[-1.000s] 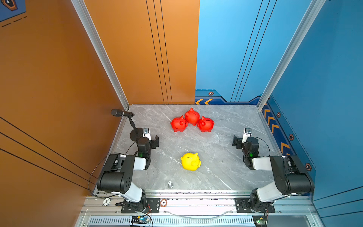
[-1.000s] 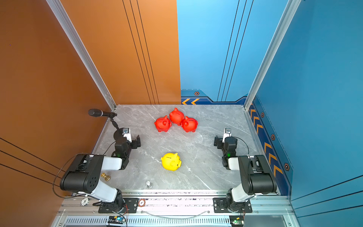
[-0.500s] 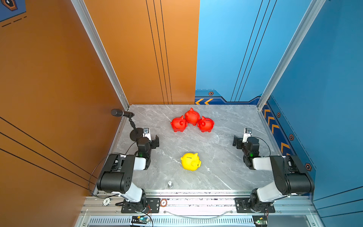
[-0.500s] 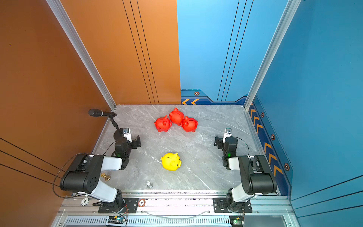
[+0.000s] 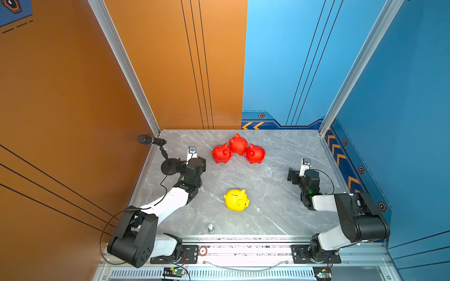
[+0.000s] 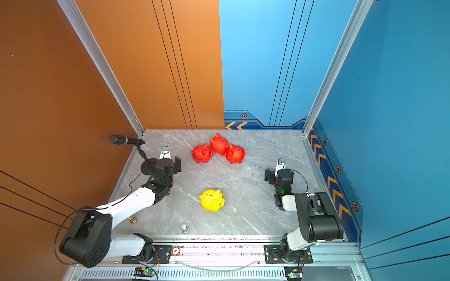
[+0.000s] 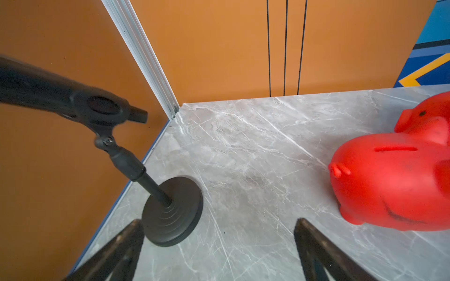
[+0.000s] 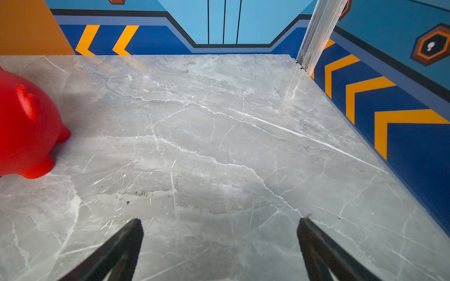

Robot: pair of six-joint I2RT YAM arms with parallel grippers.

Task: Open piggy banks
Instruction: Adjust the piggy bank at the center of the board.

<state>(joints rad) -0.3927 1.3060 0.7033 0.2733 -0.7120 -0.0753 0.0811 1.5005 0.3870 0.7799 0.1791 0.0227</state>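
red piggy banks: three upright, touching in a cluster, middle of the counter toward far edge
yellow piggy bank: upright, centre toward near edge, apart from reds
left fingers: spread open, empty, near left edge beside mic stand
right fingers: spread open, empty, near right edge

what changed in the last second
The left claw moved forward, toward the red piggy banks, staying open and empty. The right claw, also open, the three red piggy banks and the yellow piggy bank stayed put.
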